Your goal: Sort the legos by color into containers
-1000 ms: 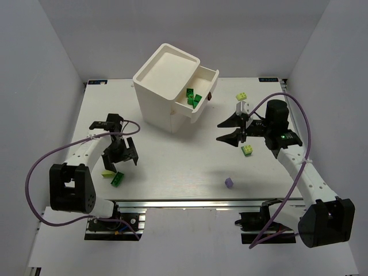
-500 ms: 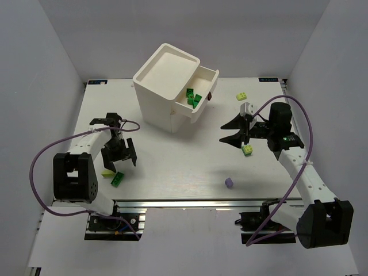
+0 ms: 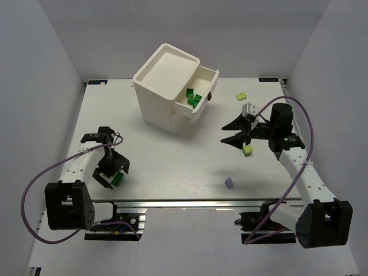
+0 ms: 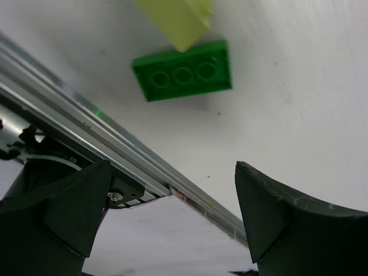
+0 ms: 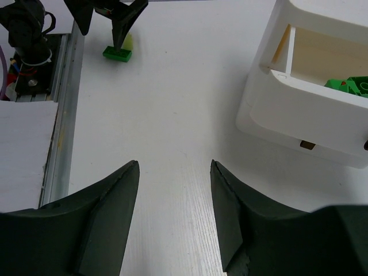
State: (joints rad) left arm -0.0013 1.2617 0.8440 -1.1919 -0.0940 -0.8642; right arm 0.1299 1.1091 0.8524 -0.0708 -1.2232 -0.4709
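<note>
My left gripper (image 3: 112, 173) is open and empty, low over the table's near left edge. In the left wrist view (image 4: 171, 172) a dark green lego (image 4: 183, 72) lies just beyond the fingertips, untouched, with a pale yellow-green lego (image 4: 175, 20) against it. The green lego also shows in the top view (image 3: 118, 179). My right gripper (image 3: 225, 133) is open and empty at mid right, jaws facing the white cabinet (image 3: 167, 80). Its top drawer (image 3: 207, 77) is pulled out and holds dark green legos (image 3: 194, 99). Its other drawers do not show.
One yellow-green lego (image 3: 248, 150) lies beside my right wrist and another (image 3: 242, 96) at the back right. A light purple lego (image 3: 229, 182) lies near the front. The metal rail (image 4: 86, 123) of the table edge runs close under my left gripper.
My left gripper has moved down toward the near left edge, close to the green lego. My right gripper has drawn back slightly to the right.
</note>
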